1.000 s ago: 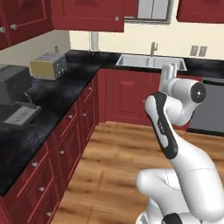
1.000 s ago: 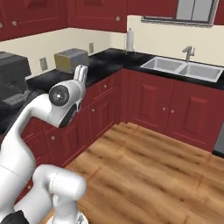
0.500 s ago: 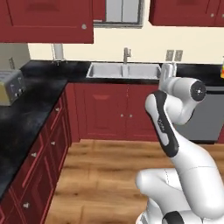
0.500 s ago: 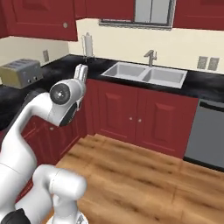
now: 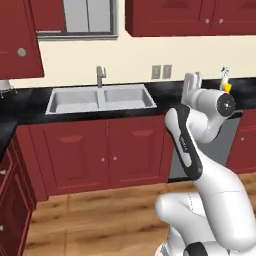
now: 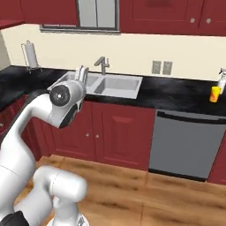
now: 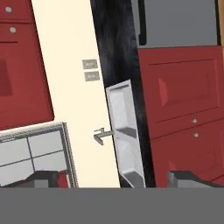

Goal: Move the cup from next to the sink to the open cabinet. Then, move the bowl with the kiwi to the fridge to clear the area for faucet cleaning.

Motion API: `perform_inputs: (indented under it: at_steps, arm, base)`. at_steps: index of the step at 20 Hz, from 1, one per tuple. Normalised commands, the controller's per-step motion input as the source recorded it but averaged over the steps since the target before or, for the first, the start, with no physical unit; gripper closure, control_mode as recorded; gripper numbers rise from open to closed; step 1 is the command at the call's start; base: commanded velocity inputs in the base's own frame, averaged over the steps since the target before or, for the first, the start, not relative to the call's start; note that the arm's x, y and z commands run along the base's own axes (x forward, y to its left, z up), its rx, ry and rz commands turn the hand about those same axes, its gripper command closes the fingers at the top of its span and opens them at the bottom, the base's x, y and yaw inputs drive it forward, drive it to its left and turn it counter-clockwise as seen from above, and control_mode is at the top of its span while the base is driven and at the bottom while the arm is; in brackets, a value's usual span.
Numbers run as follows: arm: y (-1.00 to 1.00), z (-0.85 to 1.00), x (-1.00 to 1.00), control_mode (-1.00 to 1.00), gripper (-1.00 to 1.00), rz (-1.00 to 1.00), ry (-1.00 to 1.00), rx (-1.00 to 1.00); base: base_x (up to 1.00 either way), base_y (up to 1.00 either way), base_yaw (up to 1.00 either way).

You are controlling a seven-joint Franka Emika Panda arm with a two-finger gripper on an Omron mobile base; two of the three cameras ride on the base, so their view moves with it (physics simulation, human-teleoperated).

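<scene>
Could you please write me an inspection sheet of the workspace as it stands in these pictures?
Surface: black stone counter along the cream wall, bare around the basin.
Job's things: the sink, a double basin, holds nothing visible; the cup, yellow, stands on the counter far to its right, beside a white spray bottle. Bowl and kiwi: nothing seen.
Clutter: a paper towel holder at the counter's left end.
Pincer: the pincer is raised in front of the sink, holding nothing; its jaws stand apart.
Cables: nothing seen.
Surroundings: faucet, wall outlets, window above, grey dishwasher, red cabinets, wood floor.
</scene>
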Motion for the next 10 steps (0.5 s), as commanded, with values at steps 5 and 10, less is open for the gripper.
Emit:
perform_inputs:
  at_steps: [5, 10]
  arm:
    - [0.0, 0.0, 0.0, 1.0, -1.0, 0.0, 0.0, 0.0]
    - [0.0, 0.0, 0.0, 1.0, -1.0, 0.0, 0.0, 0.0]
  base:
    - [1.0, -1.0, -0.27]
    - [1.0, -1.0, -0.1]
